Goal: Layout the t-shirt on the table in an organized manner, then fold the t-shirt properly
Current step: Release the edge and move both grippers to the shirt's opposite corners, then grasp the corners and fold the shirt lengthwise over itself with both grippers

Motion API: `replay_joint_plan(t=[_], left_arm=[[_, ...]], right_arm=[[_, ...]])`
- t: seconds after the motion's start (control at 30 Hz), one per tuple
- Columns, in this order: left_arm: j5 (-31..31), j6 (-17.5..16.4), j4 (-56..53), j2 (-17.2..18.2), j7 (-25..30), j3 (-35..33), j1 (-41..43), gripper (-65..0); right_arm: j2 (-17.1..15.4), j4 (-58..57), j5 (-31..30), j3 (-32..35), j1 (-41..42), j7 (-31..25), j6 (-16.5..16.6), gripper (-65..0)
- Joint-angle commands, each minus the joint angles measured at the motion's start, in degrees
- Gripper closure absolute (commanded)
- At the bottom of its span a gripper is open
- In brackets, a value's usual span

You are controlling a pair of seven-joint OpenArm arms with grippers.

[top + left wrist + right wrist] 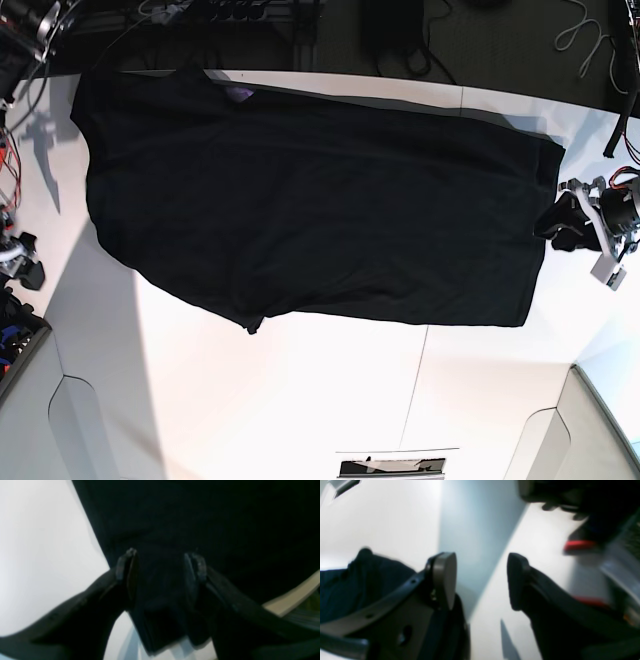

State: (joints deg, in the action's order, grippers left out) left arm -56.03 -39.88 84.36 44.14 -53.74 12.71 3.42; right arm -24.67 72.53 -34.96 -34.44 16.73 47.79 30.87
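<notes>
A: Where does the t-shirt (320,200) lie?

B: Spread flat over the far half of the table (330,400), reaching from near the far corner on one side almost to the opposite side edge. One sleeve sticks out toward the near side, and the thin dark seam (422,365) of the tabletop runs out from under the hem toward the near edge.

A: And the left gripper (160,566)?

B: It sits at the side edge of the shirt, at the right of the base view. From its wrist camera both fingers (126,567) stand apart above the black cloth, so it does not have hold of the shirt's edge.

A: The right gripper (481,580)?

B: Its two pads (443,578) stand well apart with only bare white tabletop showing in the gap. A fold of the dark shirt lies beside and behind one finger, not between them.
</notes>
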Motion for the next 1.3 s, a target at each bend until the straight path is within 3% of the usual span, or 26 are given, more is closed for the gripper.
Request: replay_joint_plan(t=[0.0,0.2,0.33,0.43,0.63,0.73,1.03,1.27], left_arm=[[0.31,-0.12,0.81,1.49,1.88,0.11,-1.46,-32.0],[2.93,-0.12,-3.72,1.22,4.94,-1.2,-6.73,-32.0],[2.93,-0.12,-9.46,0.52,5.77,-2.69,-11.41,-32.4],[4.02,-0.12,-14.86,-0.26,7.74,-6.45,-16.22,-39.8],[12.5,-0.12,-27.41,-2.49,18.18,-13.6,-25.59,-40.7],[17.35,2.82,-34.23,-4.52,22.69,-14.16,-30.49,-40.6],[29.0,14.25,-50.64,-11.47,26.88,-14.27,-38.18,-40.6],[32.22,16.68,-55.93,-13.03,29.81,-14.27,-38.16,-40.6]], right_arm=[[-1.18,-1.9,-0.04,1.11,2.97,-1.75,-0.2,-32.1],[-1.01,-17.73,0.26,10.8,9.7,-4.76,0.02,-32.1],[-0.04,-21.46,0.07,16.0,9.38,-4.87,0.48,-32.1],[1.57,-21.59,0.07,17.35,9.09,-4.13,0.68,-32.1],[4.07,-21.27,-0.22,17.35,9.09,0.24,0.87,-32.1],[4.52,-21.27,-0.22,17.31,9.09,1.73,0.85,-32.1],[4.55,-21.27,-0.2,17.31,9.09,1.75,0.85,-32.1],[4.55,-21.27,-0.61,17.31,9.09,1.73,0.87,-32.1]])
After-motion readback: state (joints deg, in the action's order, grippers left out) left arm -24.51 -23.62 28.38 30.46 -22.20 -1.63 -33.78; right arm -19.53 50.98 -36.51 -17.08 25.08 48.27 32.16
